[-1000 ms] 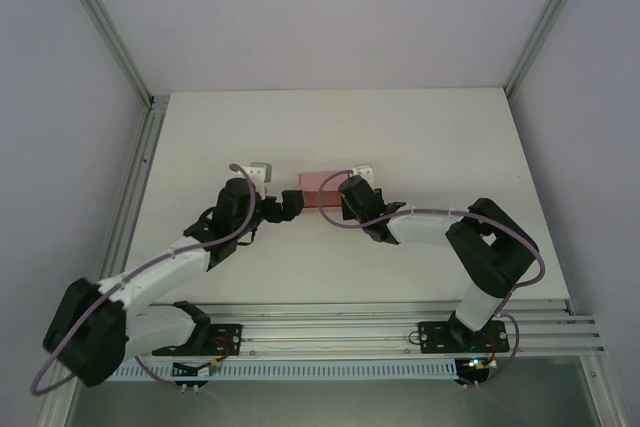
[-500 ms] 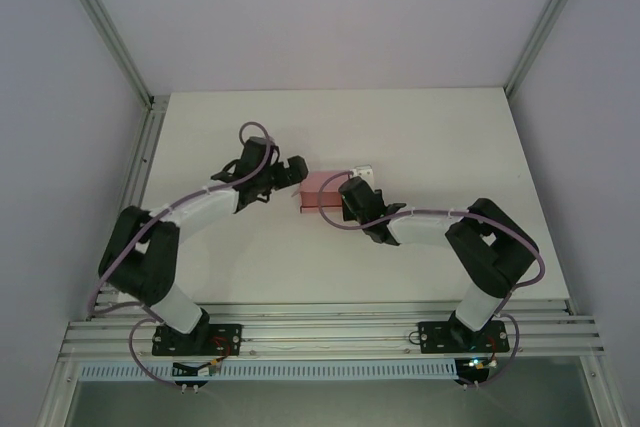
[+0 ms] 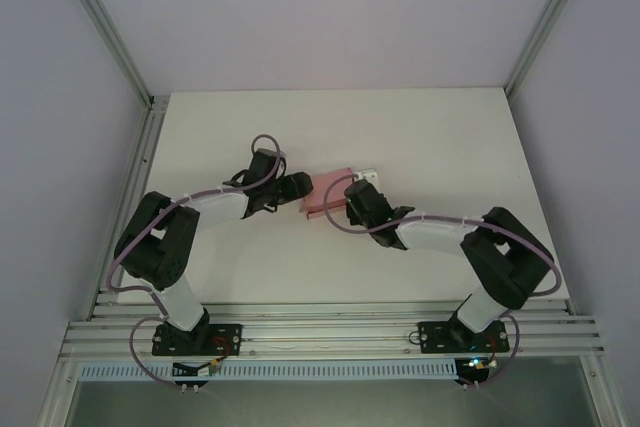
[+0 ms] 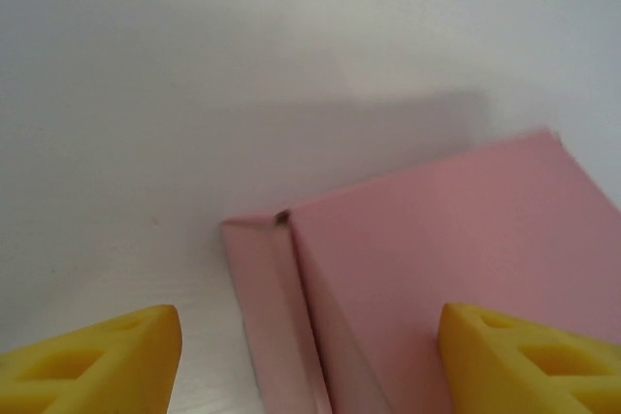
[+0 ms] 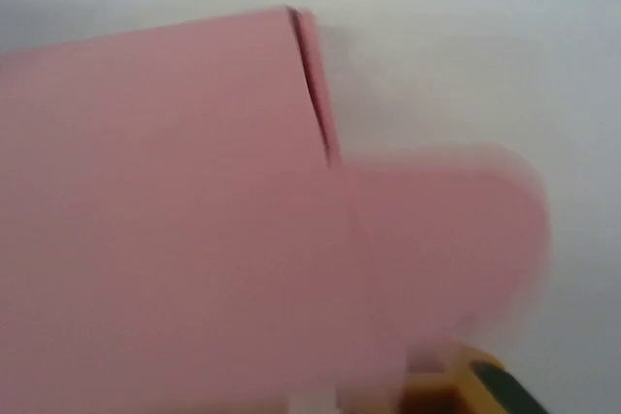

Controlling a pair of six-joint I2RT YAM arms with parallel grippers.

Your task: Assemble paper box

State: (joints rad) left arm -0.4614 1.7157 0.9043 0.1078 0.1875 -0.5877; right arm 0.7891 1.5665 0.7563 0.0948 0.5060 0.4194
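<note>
Two sets of jaws are crowding the pink box on the counter: left jaws gaping wide, right jaws I cannot tell.

White table, matt and flat, seen from above. Slotted aluminium rails run along its near edge (several parallel profiles), and a side rail borders its left edge. A left post and a right post slant up from the rear corners, framing pale grey walls.

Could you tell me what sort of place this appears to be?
Probably a lab robot cell: a table enclosed by panels on aluminium framing, with two arms bolted along a rail.
</note>
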